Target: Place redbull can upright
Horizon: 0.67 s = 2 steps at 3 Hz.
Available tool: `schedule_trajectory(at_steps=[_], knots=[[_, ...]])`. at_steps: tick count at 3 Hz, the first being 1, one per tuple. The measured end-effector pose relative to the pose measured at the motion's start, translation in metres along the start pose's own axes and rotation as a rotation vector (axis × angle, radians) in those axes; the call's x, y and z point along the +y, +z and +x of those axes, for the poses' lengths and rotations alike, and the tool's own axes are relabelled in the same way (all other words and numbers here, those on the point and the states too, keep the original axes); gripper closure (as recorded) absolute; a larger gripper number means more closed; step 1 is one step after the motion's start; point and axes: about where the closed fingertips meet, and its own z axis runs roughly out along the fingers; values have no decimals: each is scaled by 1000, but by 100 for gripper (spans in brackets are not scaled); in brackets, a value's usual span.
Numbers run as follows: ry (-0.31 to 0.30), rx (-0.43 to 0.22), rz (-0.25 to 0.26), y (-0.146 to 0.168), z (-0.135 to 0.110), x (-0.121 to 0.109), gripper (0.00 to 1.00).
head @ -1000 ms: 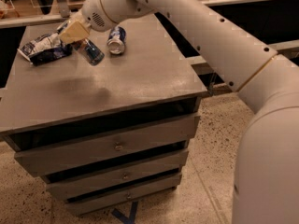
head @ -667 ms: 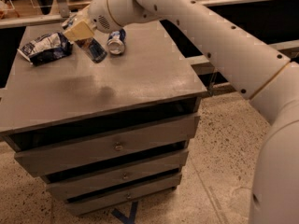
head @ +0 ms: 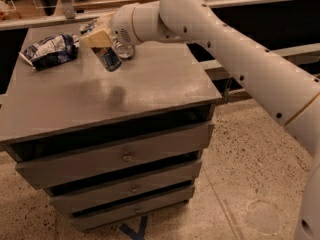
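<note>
A white robot arm [head: 225, 49] reaches from the right across a grey desk [head: 150, 84] with three drawers. Its tan end effector [head: 101, 43] hangs over the desk's back left part, fingers clamped on the top of a slim blue and silver redbull can [head: 109, 60], which is tilted and off the surface. Just behind it, a second can [head: 125, 50] lies on its side. A crumpled blue-and-white foil snack bag [head: 50, 50] rests near the left edge.
</note>
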Motion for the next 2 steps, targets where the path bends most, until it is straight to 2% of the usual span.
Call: schedule_trajectory(at_steps=[2], knots=[[11, -122, 30, -7, 17, -4, 100]])
